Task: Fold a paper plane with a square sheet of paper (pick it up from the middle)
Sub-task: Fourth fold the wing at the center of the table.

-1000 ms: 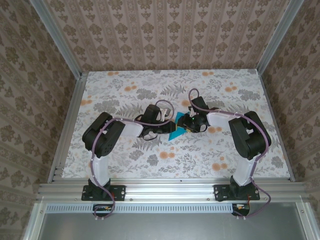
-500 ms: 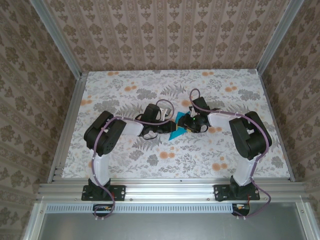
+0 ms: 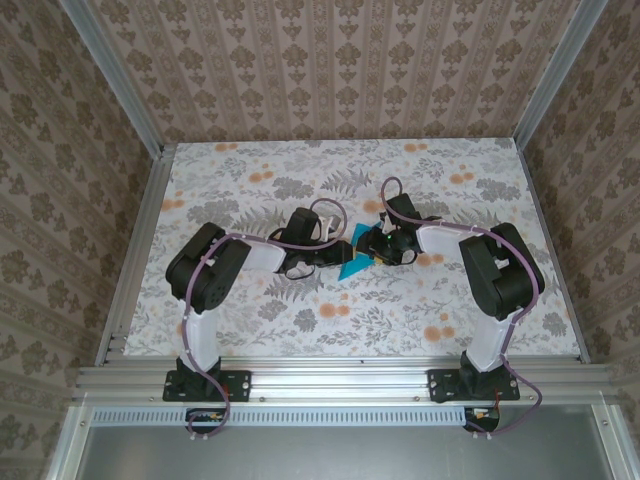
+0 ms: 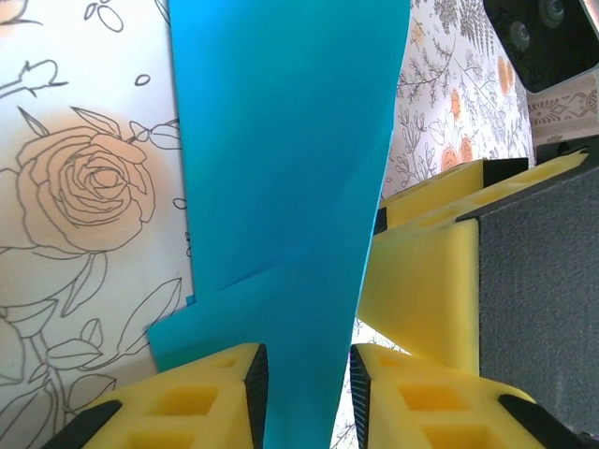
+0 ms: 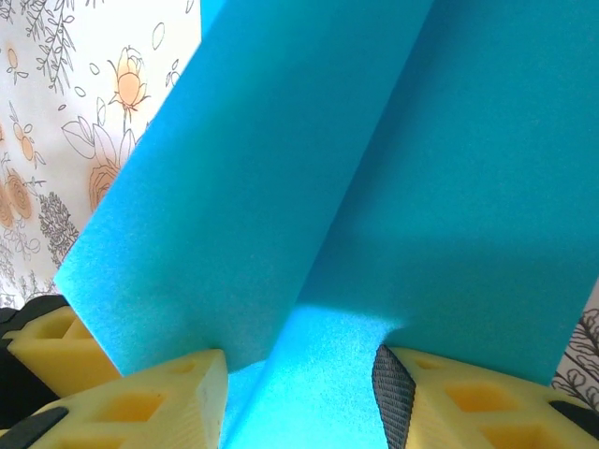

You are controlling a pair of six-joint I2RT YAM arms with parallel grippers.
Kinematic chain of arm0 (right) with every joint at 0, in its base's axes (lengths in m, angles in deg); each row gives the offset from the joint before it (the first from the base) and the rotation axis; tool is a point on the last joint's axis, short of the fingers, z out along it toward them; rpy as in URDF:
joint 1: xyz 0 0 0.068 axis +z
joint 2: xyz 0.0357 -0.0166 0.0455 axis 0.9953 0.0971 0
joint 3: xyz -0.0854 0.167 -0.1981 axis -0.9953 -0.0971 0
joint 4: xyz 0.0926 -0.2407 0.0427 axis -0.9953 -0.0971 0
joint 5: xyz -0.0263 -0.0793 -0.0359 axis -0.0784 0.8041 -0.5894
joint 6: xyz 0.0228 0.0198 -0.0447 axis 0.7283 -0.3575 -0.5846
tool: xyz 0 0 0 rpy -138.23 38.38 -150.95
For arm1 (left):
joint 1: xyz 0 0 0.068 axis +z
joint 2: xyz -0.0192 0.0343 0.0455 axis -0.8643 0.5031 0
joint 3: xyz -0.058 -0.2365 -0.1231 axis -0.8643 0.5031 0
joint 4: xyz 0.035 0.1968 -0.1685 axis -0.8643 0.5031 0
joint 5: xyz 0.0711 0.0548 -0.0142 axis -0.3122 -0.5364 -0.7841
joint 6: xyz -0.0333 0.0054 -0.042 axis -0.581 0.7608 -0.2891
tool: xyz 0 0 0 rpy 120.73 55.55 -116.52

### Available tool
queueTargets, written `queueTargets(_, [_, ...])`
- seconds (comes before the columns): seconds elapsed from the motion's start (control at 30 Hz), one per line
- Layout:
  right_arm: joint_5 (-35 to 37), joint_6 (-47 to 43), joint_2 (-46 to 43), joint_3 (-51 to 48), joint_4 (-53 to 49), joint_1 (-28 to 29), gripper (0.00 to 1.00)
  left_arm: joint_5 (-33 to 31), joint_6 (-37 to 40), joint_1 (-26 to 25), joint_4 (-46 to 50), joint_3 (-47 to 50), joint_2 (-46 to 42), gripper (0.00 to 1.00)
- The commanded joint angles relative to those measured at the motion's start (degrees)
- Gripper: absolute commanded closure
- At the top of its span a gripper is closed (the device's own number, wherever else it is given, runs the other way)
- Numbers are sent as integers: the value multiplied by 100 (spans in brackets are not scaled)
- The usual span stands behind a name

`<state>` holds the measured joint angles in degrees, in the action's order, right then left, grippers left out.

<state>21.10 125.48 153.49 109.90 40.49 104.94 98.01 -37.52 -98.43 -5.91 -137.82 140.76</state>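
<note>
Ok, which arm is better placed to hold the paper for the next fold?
Right, probably: the right gripper has folded paper filling its jaws; the left gripper straddles only a narrow strip.

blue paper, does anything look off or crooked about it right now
No tear shows. The blue paper looks slightly askew: low in the left wrist view a layer juts past its left edge, so the folded edges do not line up.

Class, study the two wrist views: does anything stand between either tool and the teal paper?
Nothing visible does. The teal paper runs between the yellow fingers of the left tool, and likewise between those of the right tool.
</note>
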Motion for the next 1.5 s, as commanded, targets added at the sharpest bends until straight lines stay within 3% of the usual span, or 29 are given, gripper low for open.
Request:
queueTargets(0.0, [431, 107, 291, -171, -394, 51, 51, 194, 38, -127, -103, 26, -6, 71])
queueTargets(0.5, [748, 229, 351, -128, -723, 50, 51, 691, -105, -105, -327, -183, 159, 81])
queueTargets(0.8, [940, 325, 455, -70, -911, 50, 51, 405, -189, 31, -244, 340, -627, 61])
queueTargets(1.17, [1171, 438, 545, 40, -1188, 52, 50, -455, -445, 27, -491, 858, -751, 60])
queueTargets(1.47, [1171, 481, 527, -12, -1146, 54, 50, -90, -458, -122, -718, 432, -208, 60])
